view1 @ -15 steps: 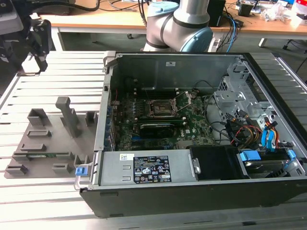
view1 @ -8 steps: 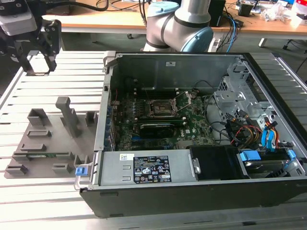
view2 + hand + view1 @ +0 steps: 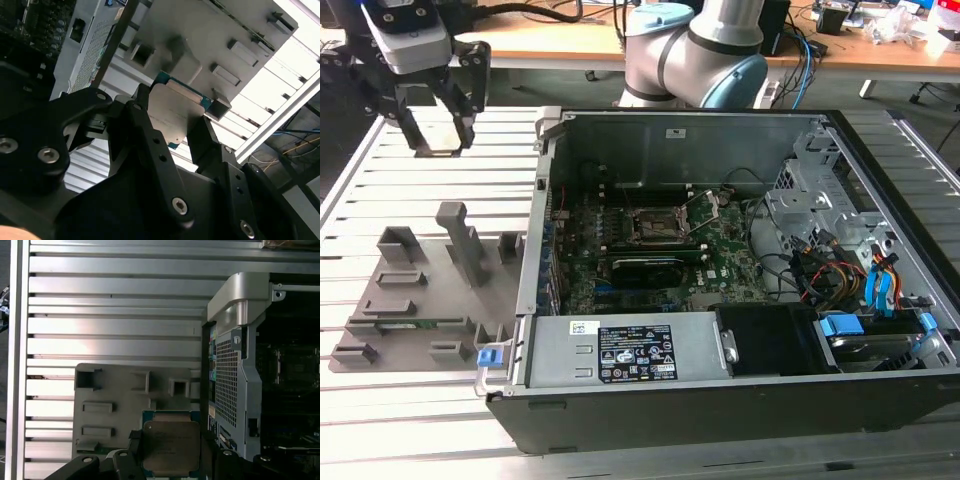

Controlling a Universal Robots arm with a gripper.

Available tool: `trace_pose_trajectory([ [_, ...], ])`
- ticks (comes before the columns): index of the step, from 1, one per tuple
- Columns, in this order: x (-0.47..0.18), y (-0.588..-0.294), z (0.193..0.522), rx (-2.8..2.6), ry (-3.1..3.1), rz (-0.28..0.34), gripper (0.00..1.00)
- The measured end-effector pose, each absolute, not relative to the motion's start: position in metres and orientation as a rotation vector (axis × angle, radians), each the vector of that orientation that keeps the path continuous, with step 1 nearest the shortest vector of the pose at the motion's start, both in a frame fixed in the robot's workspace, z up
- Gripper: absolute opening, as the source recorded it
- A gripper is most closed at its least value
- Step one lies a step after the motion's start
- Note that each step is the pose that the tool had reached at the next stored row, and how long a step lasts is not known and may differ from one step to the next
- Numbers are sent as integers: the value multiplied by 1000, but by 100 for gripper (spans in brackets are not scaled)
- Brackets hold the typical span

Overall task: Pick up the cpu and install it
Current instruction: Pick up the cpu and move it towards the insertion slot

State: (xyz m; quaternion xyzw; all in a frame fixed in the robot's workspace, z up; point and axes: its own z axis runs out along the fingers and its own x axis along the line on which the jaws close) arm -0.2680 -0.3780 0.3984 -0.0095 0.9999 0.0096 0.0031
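Sitting clamped in claw (image 3: 171,441), cpu (image 3: 170,452)

exterior view left of PC (image 3: 620,350), both wrist views nr tray (image 3: 220,30) (image 3: 115,385)

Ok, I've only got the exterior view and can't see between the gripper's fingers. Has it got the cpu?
Observer: Yes. In both wrist views the cpu sits clamped between the fingers of the gripper, held by two opposite edges.
Operator: Which face shows?
Observer: Its silver metal top faces the first wrist camera, with a blue-green border around it.
Operator: What's beyond it?
Observer: In the first wrist view the grey holder tray lies behind it, with the case's perforated wall alongside.
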Motion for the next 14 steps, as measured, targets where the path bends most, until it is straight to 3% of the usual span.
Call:
trace_pose_trajectory([
  [14, -212, -377, 398, -30, 3135, 30, 55],
])
